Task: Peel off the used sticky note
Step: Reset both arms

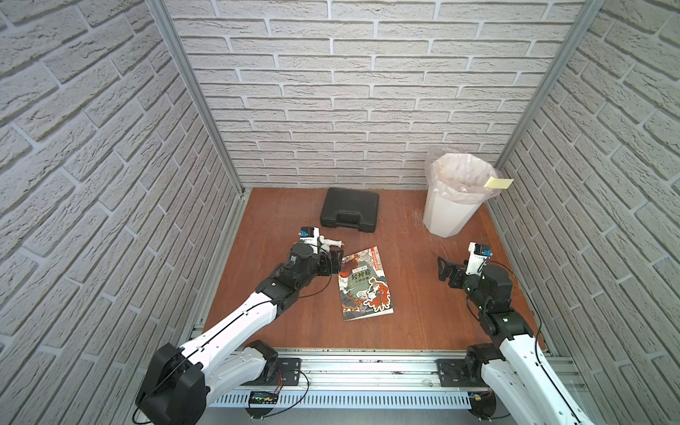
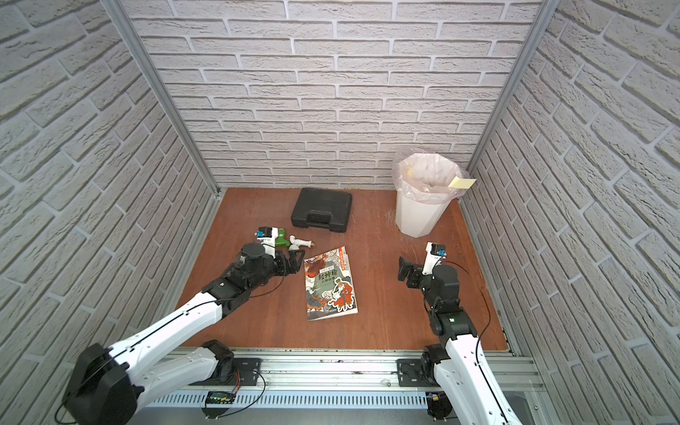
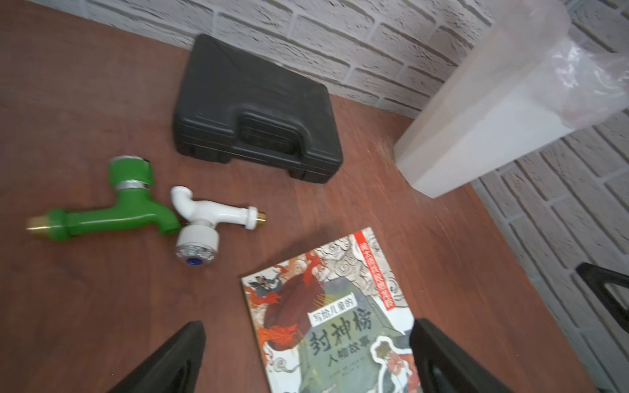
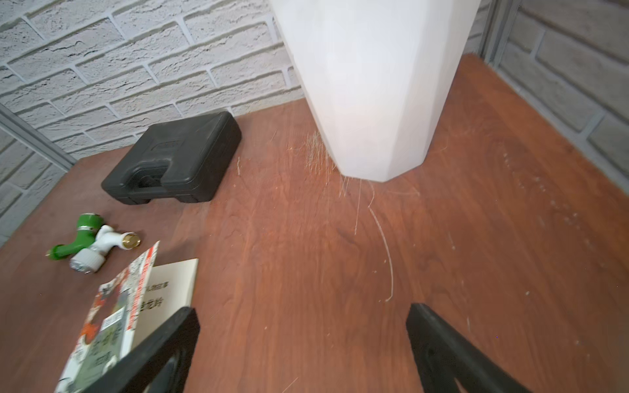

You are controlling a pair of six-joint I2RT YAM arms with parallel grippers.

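Scratched brown wood table (image 1: 412, 323), white brick walls (image 1: 331, 110). Yellow sticky note (image 1: 498, 183) stuck on bin (image 1: 445, 217) rim, 1 o'clock. Book (image 1: 364, 285) centre. Left gripper (image 3: 306, 325) and right gripper (image 4: 303, 309) both spread wide, holding nothing.

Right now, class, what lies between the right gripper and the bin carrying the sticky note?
Only bare, scratched tabletop separates the right gripper from the bin, seen clearest in the right wrist view.

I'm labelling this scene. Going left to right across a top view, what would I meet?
Green tap → book → right gripper → sticky note. The case, white tap and bin overlap these, so I leave them out.
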